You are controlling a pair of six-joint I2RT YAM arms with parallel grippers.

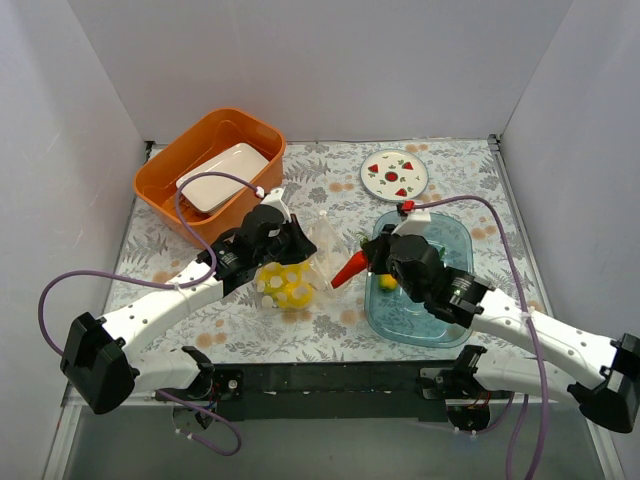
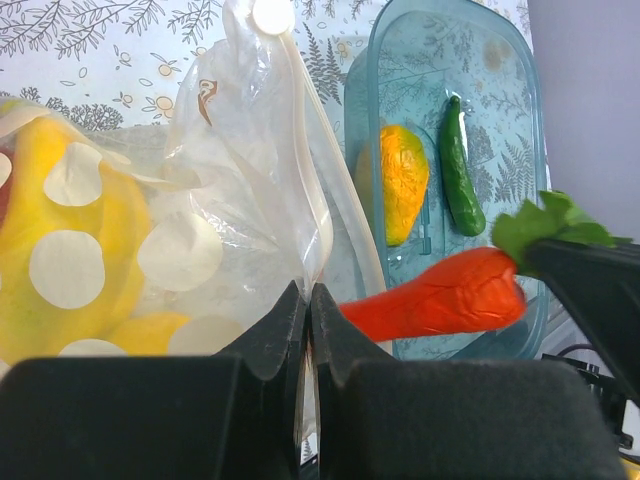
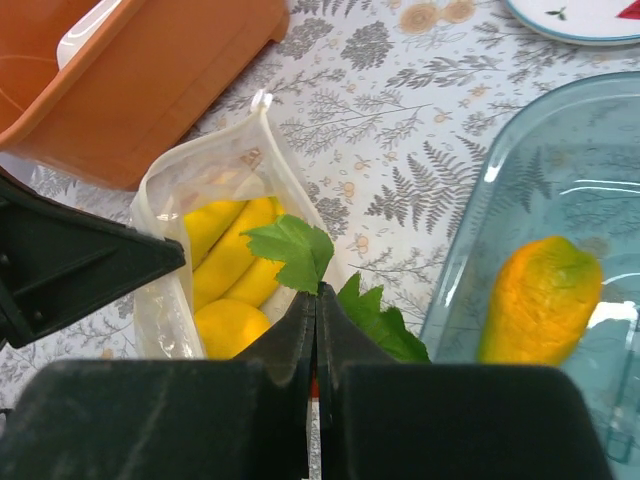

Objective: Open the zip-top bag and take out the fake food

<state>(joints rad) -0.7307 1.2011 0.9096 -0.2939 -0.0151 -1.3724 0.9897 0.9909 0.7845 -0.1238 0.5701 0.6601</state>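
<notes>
The zip-top bag [image 1: 303, 262], clear with white dots, stands open at mid-table with yellow fake food [image 1: 285, 288] inside. My left gripper [image 1: 297, 244] is shut on the bag's rim, seen pinched between the jaws in the left wrist view [image 2: 308, 297]. My right gripper [image 1: 371, 257] is shut on the green leafy top [image 3: 292, 250] of a long red-orange carrot [image 1: 349, 270], holding it in the air between the bag and the blue tray [image 1: 437, 330]. The carrot [image 2: 440, 295] is outside the bag [image 2: 240, 190]. A yellow-orange piece [image 2: 403, 183] and a green piece [image 2: 460, 168] lie in the tray.
An orange tub [image 1: 165, 175] holding a white dish [image 1: 225, 176] stands at the back left. A strawberry-printed plate [image 1: 395, 175] lies at the back right. White walls enclose the patterned tabletop.
</notes>
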